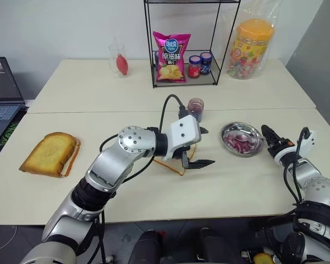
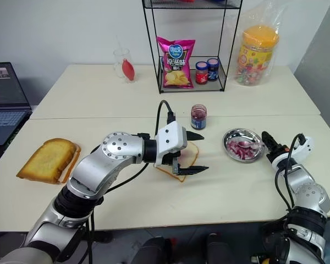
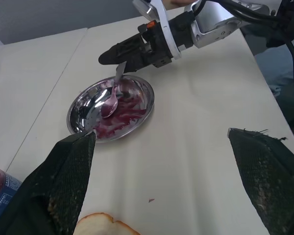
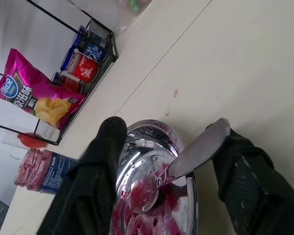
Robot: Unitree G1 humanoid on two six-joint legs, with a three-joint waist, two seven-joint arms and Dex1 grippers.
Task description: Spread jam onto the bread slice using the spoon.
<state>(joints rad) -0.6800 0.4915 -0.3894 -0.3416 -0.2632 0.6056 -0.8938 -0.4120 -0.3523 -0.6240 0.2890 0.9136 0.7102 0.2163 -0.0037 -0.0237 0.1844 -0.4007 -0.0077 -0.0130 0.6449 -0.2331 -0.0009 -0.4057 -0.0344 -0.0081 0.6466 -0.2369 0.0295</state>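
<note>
The bread slice (image 2: 191, 150) lies on the table mid-front, largely covered by my left gripper (image 1: 205, 147), which hovers well above it, open and empty. The spoon (image 3: 110, 101) rests in a small metal dish (image 1: 230, 131) smeared with purple jam (image 3: 122, 120), its handle pointing toward my right gripper (image 1: 267, 133). In the right wrist view the spoon handle (image 4: 198, 147) lies between the two spread fingers, touching one finger (image 4: 245, 166) and clear of the other. The jam jar (image 1: 196, 108) stands behind the bread.
A darker toasted slice (image 1: 49, 154) lies at the front left, and a laptop (image 1: 3, 93) sits off the left edge. At the back stand a wire rack (image 1: 187, 44) with a chips bag and two small jars, a bagged yellow-lidded tub (image 1: 252, 47) and a glass (image 1: 119, 59).
</note>
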